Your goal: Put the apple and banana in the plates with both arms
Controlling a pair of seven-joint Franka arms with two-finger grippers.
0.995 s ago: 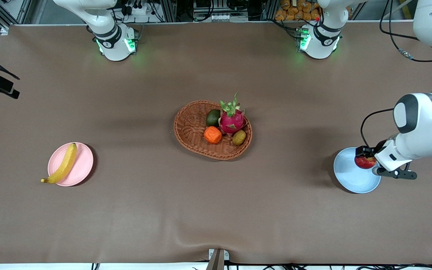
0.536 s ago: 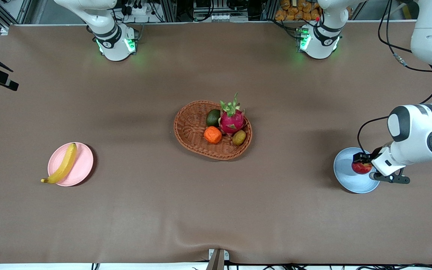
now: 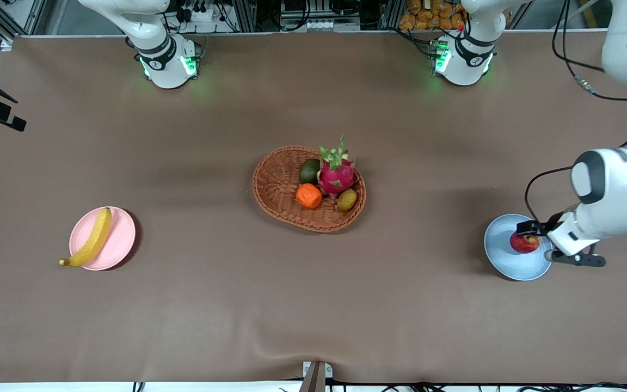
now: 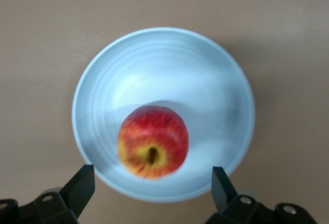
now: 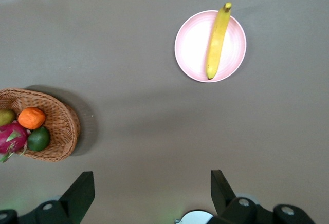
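The red and yellow apple (image 3: 524,243) lies in the pale blue plate (image 3: 501,256) at the left arm's end of the table; in the left wrist view the apple (image 4: 153,142) rests in the plate (image 4: 205,85) with its stem dimple showing. My left gripper (image 3: 532,233) is open just above it, its fingertips (image 4: 84,176) wide apart and clear of the apple. The yellow banana (image 3: 91,239) lies across the pale pink plate (image 3: 120,239) at the right arm's end, its stem past the rim. My right gripper (image 5: 151,180) is open and empty, high over the table, and waits.
A brown wicker basket (image 3: 275,188) at the table's middle holds a pink dragon fruit (image 3: 336,173), an orange fruit (image 3: 308,196) and two green fruits. The arms' green-lit bases (image 3: 169,62) stand at the table's edge farthest from the front camera.
My left gripper lowered the apple onto the blue plate, opened and let it go, then drew slightly away. The banana, the pink plate and the basket have not moved.
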